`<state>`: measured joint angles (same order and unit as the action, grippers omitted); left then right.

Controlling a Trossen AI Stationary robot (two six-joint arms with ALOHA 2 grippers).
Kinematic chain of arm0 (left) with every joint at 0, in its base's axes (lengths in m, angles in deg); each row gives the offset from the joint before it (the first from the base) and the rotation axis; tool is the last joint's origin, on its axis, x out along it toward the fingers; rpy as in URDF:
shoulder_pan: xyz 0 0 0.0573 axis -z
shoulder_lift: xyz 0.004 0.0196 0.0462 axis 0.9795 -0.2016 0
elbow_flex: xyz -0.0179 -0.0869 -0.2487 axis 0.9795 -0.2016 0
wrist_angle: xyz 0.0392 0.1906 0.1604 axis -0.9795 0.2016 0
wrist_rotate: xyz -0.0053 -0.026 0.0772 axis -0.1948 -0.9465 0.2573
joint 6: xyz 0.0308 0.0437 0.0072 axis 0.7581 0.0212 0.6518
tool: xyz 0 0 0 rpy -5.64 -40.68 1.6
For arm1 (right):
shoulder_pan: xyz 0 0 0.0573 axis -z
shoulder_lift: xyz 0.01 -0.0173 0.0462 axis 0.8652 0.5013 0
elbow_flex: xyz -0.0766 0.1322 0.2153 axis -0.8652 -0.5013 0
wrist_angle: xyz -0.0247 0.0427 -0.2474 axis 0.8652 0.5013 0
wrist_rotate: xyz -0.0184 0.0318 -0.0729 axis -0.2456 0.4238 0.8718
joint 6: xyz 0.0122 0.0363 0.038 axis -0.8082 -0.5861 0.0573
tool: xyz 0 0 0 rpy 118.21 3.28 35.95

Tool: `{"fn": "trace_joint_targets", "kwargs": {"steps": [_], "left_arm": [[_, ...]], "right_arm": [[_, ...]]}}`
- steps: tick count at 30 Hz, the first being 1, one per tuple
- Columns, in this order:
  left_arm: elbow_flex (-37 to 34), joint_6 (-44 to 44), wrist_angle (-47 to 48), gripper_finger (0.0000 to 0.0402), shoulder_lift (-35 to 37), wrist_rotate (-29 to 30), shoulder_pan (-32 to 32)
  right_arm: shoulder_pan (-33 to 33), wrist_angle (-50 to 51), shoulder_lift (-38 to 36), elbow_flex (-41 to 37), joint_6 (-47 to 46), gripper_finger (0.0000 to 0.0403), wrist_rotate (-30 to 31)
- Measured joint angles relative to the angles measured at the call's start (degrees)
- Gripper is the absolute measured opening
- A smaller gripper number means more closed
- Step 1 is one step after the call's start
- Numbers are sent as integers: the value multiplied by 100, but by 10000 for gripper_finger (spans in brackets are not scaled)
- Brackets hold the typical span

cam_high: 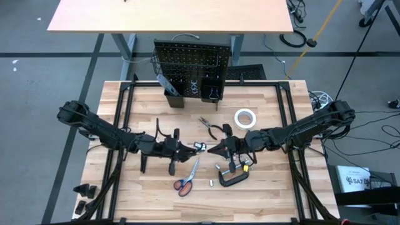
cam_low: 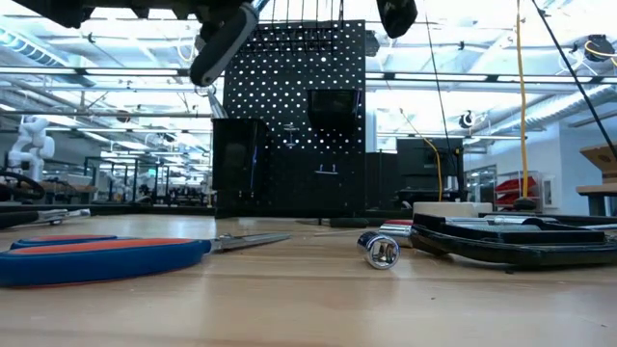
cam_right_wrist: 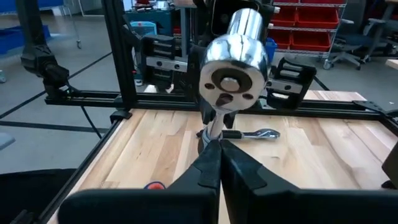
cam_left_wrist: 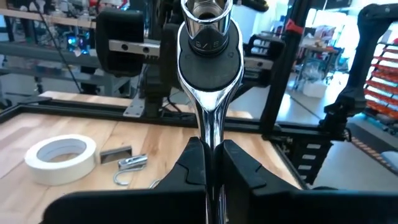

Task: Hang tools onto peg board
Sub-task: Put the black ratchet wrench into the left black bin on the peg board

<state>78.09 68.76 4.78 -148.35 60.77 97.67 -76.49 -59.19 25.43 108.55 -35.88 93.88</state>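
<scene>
A: Any writing? Where's the ratchet (cam_high: 199,147)?

B: "5/8" on the ratchet's socket, "SA7" on the white box. Ratchet is mid-table, well in front of the peg board (cam_high: 192,64), held off the butcher-block tabletop (cam_high: 144,100). Left gripper (cam_high: 185,150) pinches its shaft; right gripper (cam_high: 215,150) has fingers pressed together at the head end, grip unclear.

A: Surroundings?

B: White tape roll (cam_high: 245,117) nearer the board; scissors (cam_high: 187,179) and C-clamp (cam_high: 232,175) farther from it. Workshop with red bins (cam_right_wrist: 311,18) behind.

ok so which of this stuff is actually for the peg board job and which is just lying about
For the job: ratchet held in the left tool, peg board, scissors, pliers, C-clamp, tape roll.
Just lying about: tan table behind, cables on the floor, white box beside the bench.
</scene>
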Motion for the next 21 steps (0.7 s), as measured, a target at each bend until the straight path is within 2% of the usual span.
{"fn": "trace_joint_targets", "kwargs": {"steps": [11, 21], "left_arm": [[172, -163, -532, 15, -812, -268, -61], [174, -302, -761, 15, -962, -510, -209]], "right_arm": [[0, -447, 223, -4, 41, 0, -86], [11, -463, 225, -9, 20, 0, -21]]}}
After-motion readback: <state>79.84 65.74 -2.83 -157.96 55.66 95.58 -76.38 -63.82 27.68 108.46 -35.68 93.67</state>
